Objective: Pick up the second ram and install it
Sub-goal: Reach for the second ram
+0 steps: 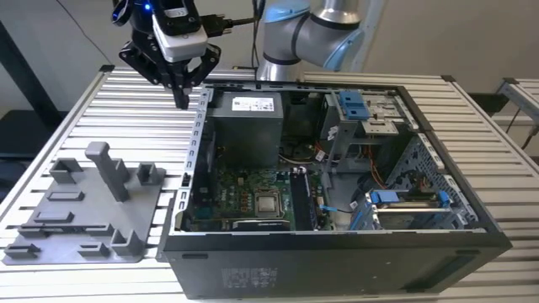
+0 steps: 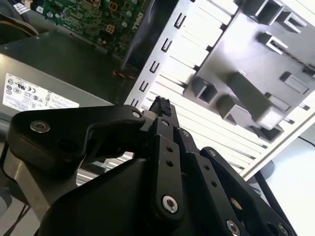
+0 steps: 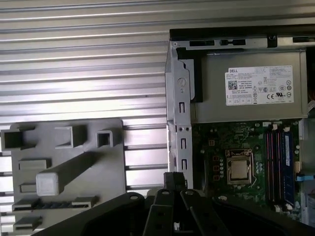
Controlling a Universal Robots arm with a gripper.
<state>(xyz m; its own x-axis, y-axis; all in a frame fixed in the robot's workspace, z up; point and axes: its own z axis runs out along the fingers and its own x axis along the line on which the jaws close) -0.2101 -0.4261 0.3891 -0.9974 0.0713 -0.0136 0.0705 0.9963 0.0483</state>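
The fingers [image 2: 165, 147] of the gripper [image 1: 183, 102] are looking matt black, with shiny metal screws. Beneath them the ribbed table [image 1: 126, 107] is gleaming as smooth bare metal. Beside them the power-supply box [image 1: 244, 132] is showing dull grey metal with a paper label [image 3: 259, 86].

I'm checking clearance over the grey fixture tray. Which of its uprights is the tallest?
The long square post near the middle of the tray. It rises well above all the others, such as the stubby block beside it.
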